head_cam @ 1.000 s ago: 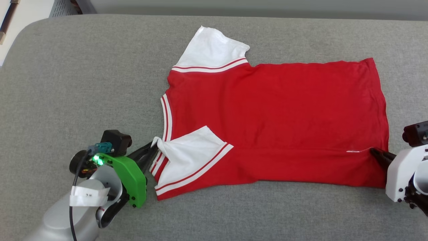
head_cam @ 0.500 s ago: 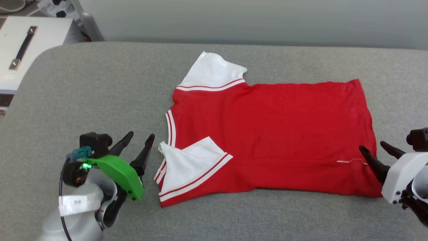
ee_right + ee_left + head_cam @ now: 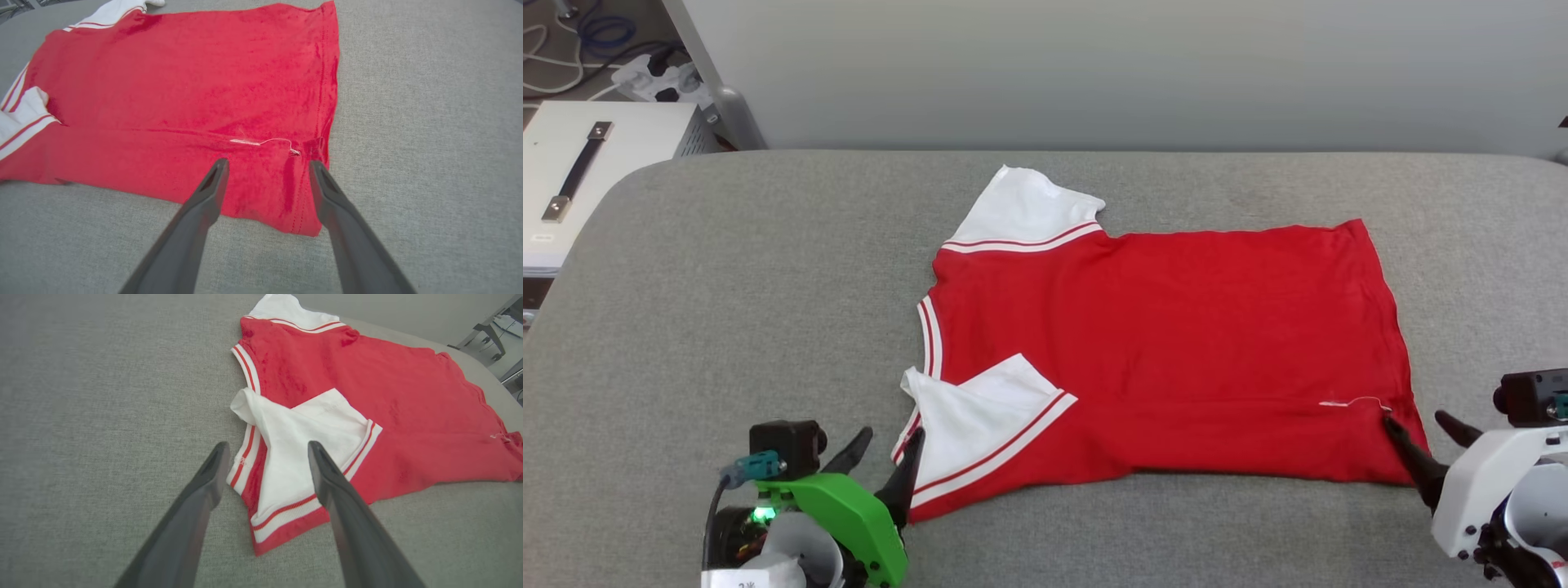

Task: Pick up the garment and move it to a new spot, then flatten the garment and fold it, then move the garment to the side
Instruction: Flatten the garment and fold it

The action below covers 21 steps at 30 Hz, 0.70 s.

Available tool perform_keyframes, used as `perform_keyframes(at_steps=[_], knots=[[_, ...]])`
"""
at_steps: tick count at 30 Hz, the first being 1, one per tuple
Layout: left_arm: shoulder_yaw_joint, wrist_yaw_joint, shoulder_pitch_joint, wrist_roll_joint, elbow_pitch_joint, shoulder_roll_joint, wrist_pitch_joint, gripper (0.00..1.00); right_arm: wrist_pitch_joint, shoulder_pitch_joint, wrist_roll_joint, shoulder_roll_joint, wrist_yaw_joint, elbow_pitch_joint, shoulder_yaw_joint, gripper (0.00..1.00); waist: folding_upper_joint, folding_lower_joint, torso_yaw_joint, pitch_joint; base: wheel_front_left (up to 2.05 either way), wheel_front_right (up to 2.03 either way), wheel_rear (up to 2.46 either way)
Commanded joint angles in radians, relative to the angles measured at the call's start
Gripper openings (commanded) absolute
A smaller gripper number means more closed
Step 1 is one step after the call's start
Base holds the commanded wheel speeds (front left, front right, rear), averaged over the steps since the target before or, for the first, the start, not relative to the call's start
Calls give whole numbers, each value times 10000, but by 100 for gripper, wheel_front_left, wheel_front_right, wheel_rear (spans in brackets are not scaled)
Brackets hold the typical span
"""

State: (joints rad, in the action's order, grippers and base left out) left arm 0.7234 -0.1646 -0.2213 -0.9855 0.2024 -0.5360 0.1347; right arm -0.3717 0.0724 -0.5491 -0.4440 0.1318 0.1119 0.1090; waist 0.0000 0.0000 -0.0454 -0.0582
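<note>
The red T-shirt (image 3: 1160,351) is lying spread out on the grey fabric worktop (image 3: 727,310), a bit right of the middle. Its collar points to the robot's left and its hem to the right. The side facing up is plain red, and the underside is hidden. The far sleeve (image 3: 1025,208) sticks out flat. The near sleeve (image 3: 980,412) is folded in over the body, with one corner bunched up by the collar. A loose white thread (image 3: 1356,402) curls near the hem corner on the robot's side.

The left gripper (image 3: 889,441) has its fingers spread apart with nothing between them, right at the near-sleeve end of the shirt. From the head camera one finger overlaps the striped trim. The left wrist camera shows a finger on either side of that trim, but whether they touch the cloth is hard to tell. The arm behind it is cut off by the bottom edge, and the little label on it is too chopped to read.

The right gripper (image 3: 1414,420) is spread wide too, holding nothing, at the near hem corner. One finger crosses the fabric there, but contact can't be judged. Most of that arm runs out of frame at the lower right.

Back left, a white box (image 3: 580,175) with a handle is partly cut off, with a power strip (image 3: 645,77) and cables beyond it.
</note>
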Motion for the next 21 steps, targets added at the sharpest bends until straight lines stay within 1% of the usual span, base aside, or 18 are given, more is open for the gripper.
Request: perform_keyframes(at_steps=[1, 5, 7, 11, 13, 21], knots=[[46, -197, 165, -44, -183, -120, -267, 100, -327, -231, 258, 250, -11, -281, -225, 100, 0, 0, 56, -94, 0, 0, 0], [208, -862, 225, -103, -468, -315, -1131, 100, -1191, -648, 885, 887, -11, -1236, -795, 100, 0, 0, 167, -365, 0, 0, 0], [262, -1067, 207, -156, -550, -307, -1428, 100, -1447, -766, 1065, 1132, -11, -1627, -960, 100, 0, 0, 219, -522, 0, 0, 0], [342, -1435, 156, -270, -458, -267, -1939, 100, -1715, -868, 1338, 1403, -11, -2155, -1202, 100, 0, 0, 331, -829, 0, 0, 0], [293, -1559, 80, -254, -369, -218, -1917, 100, -1774, -889, 1419, 1481, -11, -2306, -1270, 100, 0, 0, 380, -964, 0, 0, 0], [561, -1705, -69, -210, 413, -94, -2367, 100, -1844, -866, 1506, 1586, -11, -2492, -1318, 100, 0, 0, 495, -1345, 0, 0, 0]])
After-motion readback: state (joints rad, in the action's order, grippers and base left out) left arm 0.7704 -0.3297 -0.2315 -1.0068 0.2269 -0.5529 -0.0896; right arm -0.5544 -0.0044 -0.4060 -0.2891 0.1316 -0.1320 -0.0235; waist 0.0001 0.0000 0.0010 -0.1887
